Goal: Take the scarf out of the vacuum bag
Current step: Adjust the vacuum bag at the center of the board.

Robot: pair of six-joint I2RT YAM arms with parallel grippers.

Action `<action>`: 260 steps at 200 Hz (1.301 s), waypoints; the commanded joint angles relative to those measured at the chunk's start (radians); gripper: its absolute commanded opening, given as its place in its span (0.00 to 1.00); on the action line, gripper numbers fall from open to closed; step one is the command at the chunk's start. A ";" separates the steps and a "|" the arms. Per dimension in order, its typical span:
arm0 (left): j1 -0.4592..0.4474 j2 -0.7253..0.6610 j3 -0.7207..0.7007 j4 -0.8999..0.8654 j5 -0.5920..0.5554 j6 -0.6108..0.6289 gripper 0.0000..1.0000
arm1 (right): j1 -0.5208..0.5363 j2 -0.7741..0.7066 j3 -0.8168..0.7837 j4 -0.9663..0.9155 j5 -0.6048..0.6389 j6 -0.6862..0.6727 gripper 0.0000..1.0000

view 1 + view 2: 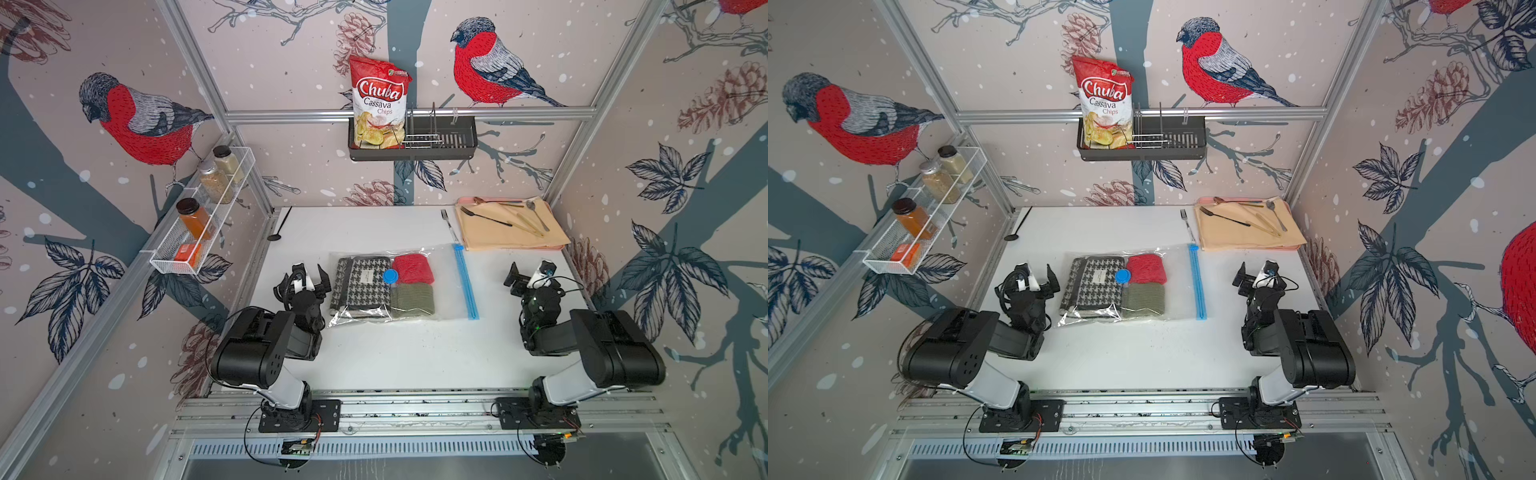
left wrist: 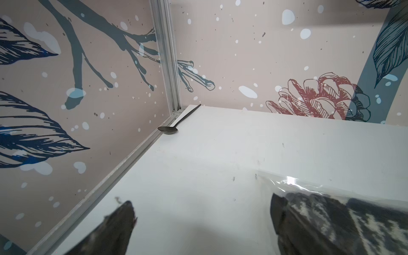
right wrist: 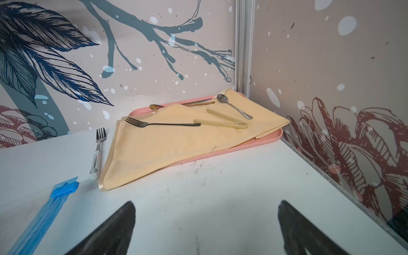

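The folded black-and-white houndstooth knit scarf (image 1: 361,289) lies inside the large clear plastic vacuum bag (image 1: 448,291), at the end opposite the light-blue zip strip (image 1: 465,282) and just beside the left gripper (image 1: 309,272). The strip edge faces the right gripper (image 1: 531,270), the nearer tool to it. Scarf and strip both run front-to-back. Both grippers stand spread wide, holding nothing.

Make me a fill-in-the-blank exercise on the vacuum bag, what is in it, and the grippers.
1. The scarf lies ____ the vacuum bag.
2. The bag's zip strip is light ____.
3. The small knit piece beside the olive-green knit piece is ____.
4. The left gripper and the right gripper both stand ____.
Missing words: inside; blue; red; open.
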 commanded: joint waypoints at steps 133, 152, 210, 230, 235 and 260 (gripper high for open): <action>0.003 -0.001 0.002 0.020 -0.005 0.005 0.98 | 0.000 -0.002 0.002 0.015 -0.009 0.002 1.00; 0.002 -0.002 0.002 0.019 -0.004 0.005 0.98 | 0.000 -0.001 0.002 0.015 -0.009 0.001 1.00; -0.004 -0.010 -0.142 0.300 0.006 0.021 0.98 | 0.131 -0.221 0.036 -0.190 0.198 -0.093 1.00; -0.111 -0.100 -0.196 0.396 -0.232 0.100 0.98 | 0.224 -0.372 0.178 -0.504 0.279 -0.144 1.00; -0.140 -0.136 -0.197 0.393 -0.276 0.132 0.98 | 0.244 -0.389 0.206 -0.554 0.300 -0.135 1.00; -0.216 -0.379 -0.140 0.155 -0.352 0.147 0.98 | 0.337 -0.407 0.324 -0.714 0.413 0.012 1.00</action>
